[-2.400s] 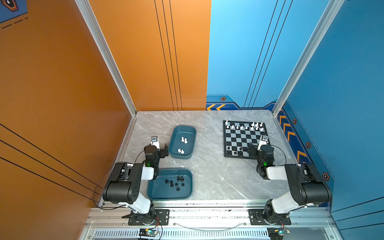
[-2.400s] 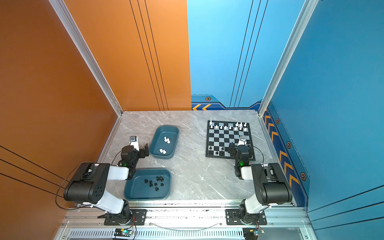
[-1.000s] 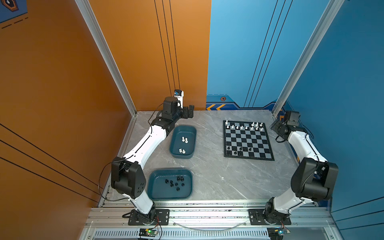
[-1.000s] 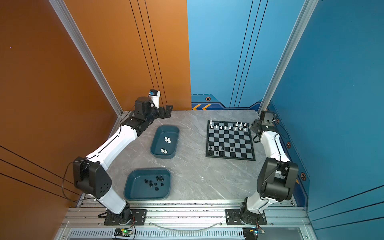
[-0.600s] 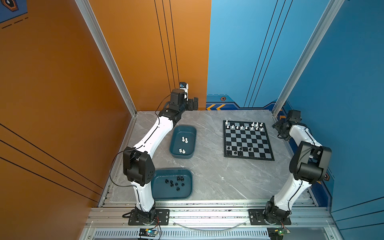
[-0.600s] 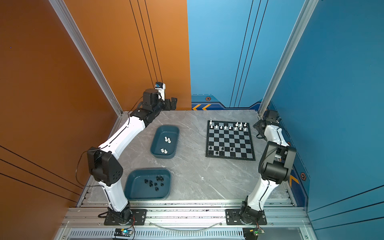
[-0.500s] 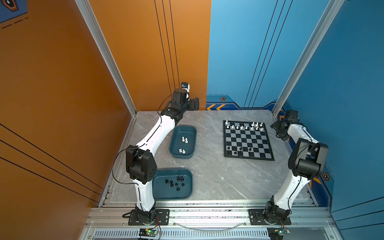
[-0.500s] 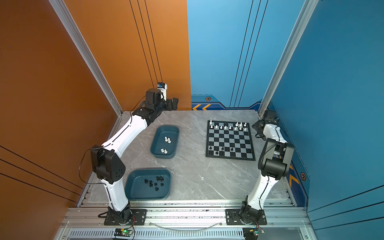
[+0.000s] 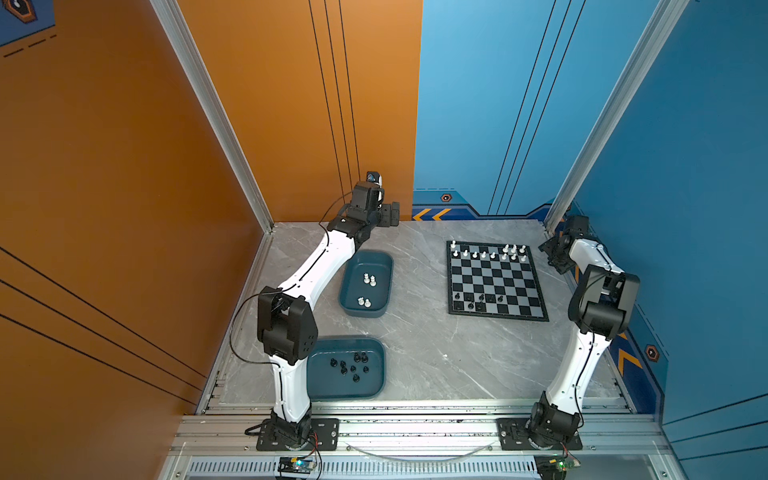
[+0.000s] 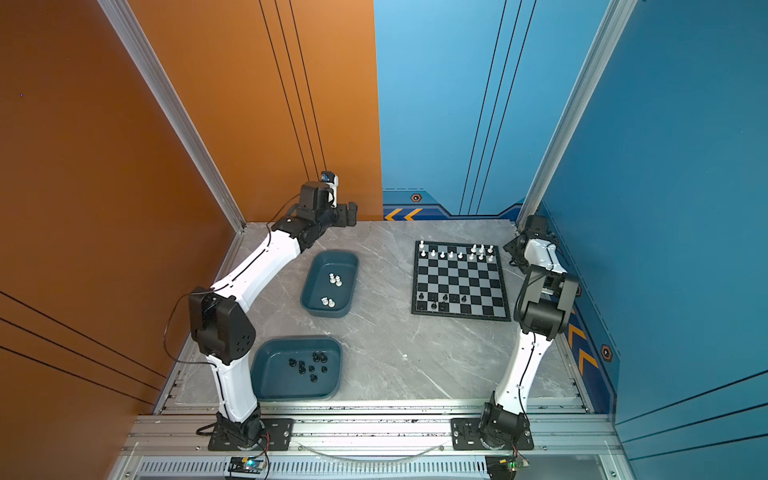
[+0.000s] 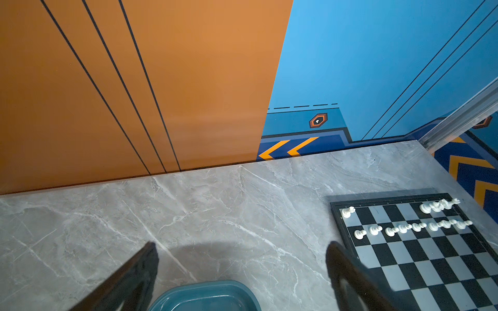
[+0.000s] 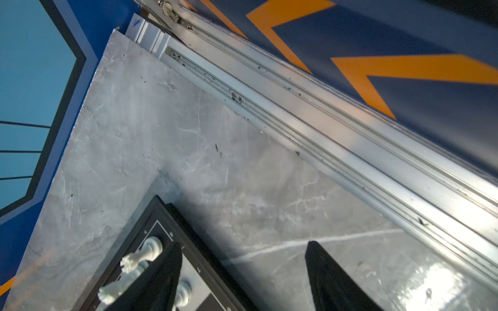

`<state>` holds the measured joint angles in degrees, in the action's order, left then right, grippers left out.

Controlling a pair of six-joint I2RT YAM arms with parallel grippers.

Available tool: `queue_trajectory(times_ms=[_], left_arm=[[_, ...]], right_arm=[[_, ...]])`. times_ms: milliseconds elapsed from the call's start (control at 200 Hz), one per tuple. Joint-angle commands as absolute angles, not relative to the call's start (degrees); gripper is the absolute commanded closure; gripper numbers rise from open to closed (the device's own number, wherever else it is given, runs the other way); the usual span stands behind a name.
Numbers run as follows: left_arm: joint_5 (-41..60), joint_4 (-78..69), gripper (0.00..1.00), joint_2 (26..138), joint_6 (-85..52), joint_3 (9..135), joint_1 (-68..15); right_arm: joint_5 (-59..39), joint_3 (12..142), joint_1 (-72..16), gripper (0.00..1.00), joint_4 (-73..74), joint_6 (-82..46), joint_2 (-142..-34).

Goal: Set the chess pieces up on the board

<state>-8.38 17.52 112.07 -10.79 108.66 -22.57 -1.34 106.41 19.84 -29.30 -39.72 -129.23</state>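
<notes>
The board (image 9: 494, 276) lies at the back right of the table in both top views. Several white chess pieces (image 9: 484, 254) stand on its far two rows, several black ones (image 9: 478, 298) on its near rows. My left gripper (image 9: 392, 214) hangs open by the back wall, beyond the teal tray of white pieces (image 9: 347, 266). In the left wrist view it (image 11: 241, 258) holds nothing. My right gripper (image 9: 555, 253) is open beside the board's far right corner. In the right wrist view it (image 12: 242, 258) is empty, with one finger (image 12: 167, 272) over the board's corner next to white pieces (image 12: 145, 254).
A second teal tray (image 9: 374, 390) with several black pieces sits at the front left. The orange and blue back walls stand close behind the left gripper. An aluminium rail (image 12: 323, 134) and the blue side wall run close to the right gripper.
Both arms were folded at the table's front and have reached out to the back. Over the last second the left gripper rose and moved right along the back wall; the right elbow lifted.
</notes>
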Motion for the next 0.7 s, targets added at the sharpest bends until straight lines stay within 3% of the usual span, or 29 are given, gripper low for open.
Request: queue_trajectory(times_ms=[0,280,696], left_arm=[[-10.06,19.28,0.02,113.62,-10.55,111.63,-22.85],[-11.28,21.45,0.02,115.59,-10.11,114.44,-22.85],[-12.34,21.60,0.02,115.16,-11.02,112.36,-22.94]], right_arm=[[-1.89,112.56,19.78,0.25,-32.84,-40.96,-133.08],[-3.31,127.22,18.63,0.24,-37.32,-41.32,-142.28],[0.47,129.30,15.72,0.25,-40.31,-41.77,-143.71]])
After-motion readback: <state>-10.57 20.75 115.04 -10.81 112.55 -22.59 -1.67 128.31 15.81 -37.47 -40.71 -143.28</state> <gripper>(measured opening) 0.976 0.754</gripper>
